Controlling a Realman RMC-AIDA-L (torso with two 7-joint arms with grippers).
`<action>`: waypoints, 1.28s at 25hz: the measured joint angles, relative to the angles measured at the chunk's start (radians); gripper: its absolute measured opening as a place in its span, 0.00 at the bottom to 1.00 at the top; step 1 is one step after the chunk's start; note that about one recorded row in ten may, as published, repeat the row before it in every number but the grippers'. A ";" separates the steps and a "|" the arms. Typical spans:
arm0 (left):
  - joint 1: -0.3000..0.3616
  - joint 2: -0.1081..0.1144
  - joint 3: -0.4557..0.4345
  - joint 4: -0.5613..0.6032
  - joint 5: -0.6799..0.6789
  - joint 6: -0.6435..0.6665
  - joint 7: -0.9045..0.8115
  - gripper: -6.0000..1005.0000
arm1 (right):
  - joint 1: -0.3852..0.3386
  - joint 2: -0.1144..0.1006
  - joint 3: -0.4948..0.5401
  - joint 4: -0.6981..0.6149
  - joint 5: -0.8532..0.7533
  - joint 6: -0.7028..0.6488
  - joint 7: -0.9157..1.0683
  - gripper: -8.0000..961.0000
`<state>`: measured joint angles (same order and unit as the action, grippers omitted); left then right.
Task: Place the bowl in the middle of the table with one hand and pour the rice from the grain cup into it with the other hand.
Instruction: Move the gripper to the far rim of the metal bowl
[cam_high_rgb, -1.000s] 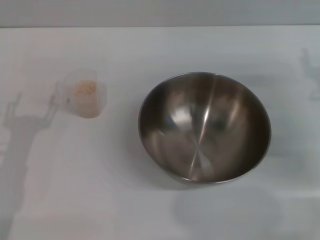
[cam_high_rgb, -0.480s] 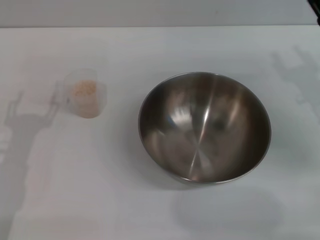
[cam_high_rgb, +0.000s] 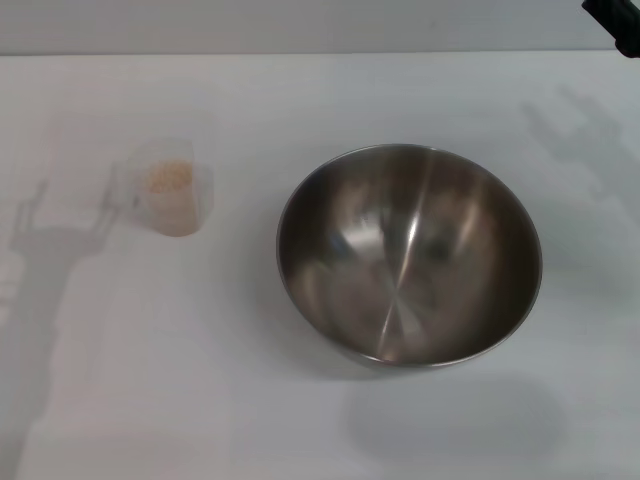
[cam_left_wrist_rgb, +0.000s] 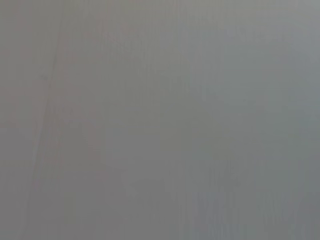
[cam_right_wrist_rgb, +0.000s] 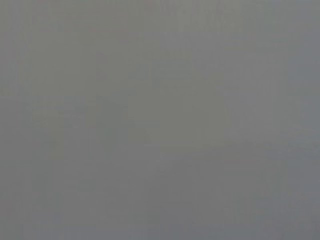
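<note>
Newly edging into the far right corner, the right gripper (cam_high_rgb: 612, 22) — finger state impossible to tell — should descend squarely onto the empty bowl (cam_high_rgb: 410, 255)'s near-side rim, well clear of the grain cup (cam_high_rgb: 173, 196).

The white table (cam_high_rgb: 300, 420) carries two things. The steel bowl (cam_high_rgb: 410, 255) sits right of centre. The grain cup (cam_high_rgb: 172, 195), holding rice (cam_high_rgb: 168, 177), stands well apart on the left.

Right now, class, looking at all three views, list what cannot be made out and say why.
1. Right claw: head view, cut off by the top right corner; only a dark tip shows, open or shut unknown.
2. Left claw: in no view; only a shadow on the table.
3. Both wrist views: plain grey, nothing to tell.
4. Rice depth in the cup: too small and hazy.
5. Bowl underside: hidden by its own wall.
</note>
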<state>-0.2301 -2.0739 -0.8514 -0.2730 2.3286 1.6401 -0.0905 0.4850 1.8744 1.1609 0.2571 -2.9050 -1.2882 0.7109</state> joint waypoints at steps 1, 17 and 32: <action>0.000 0.000 0.000 0.000 0.000 0.000 0.000 0.81 | 0.001 0.003 0.013 0.004 0.000 0.024 -0.025 0.76; -0.003 0.000 0.000 0.001 0.000 0.000 0.000 0.81 | -0.236 0.165 0.389 0.681 -0.002 0.866 -0.664 0.76; -0.005 0.000 0.000 0.000 0.000 0.006 0.000 0.81 | -0.185 0.192 0.396 1.368 0.006 2.006 -0.814 0.76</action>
<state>-0.2353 -2.0740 -0.8513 -0.2725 2.3285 1.6460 -0.0905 0.2999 2.0661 1.5569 1.6251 -2.8994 0.7182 -0.1036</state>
